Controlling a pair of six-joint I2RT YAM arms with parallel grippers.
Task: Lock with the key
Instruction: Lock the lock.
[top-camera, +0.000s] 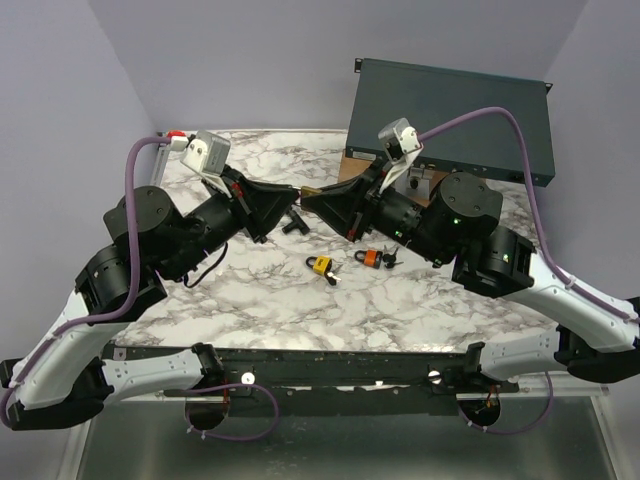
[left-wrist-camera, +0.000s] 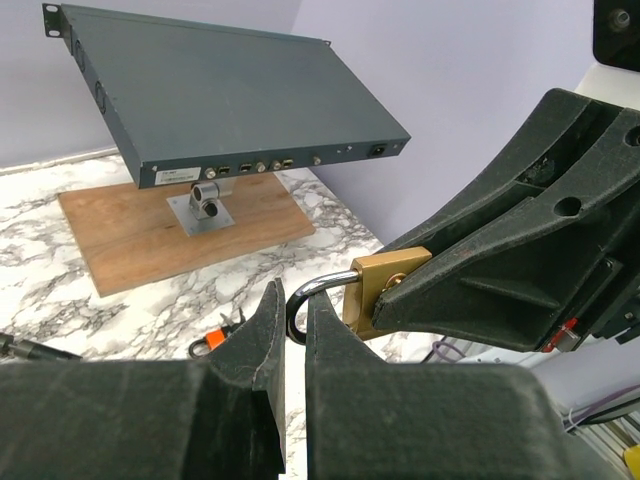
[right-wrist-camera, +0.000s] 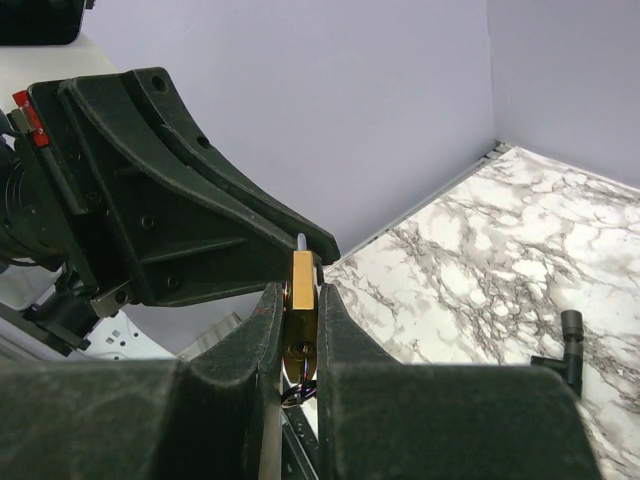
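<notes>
The right claw grips the gold padlock up in the air above the tabletop. The left claw is clenched at its shackle. A crooked push could make the padlock slip out and fall.

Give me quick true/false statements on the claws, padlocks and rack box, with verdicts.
1. The right claw grips the brass padlock by its body. True.
2. The left claw is wide open. False: it is shut at the shackle.
3. A yellow padlock and an orange padlock lie on the table. True.
4. The brass padlock rests on the table. False: it is held up between both claws.
5. The rack box lies flat. False: it sits tilted above a wooden board.
</notes>
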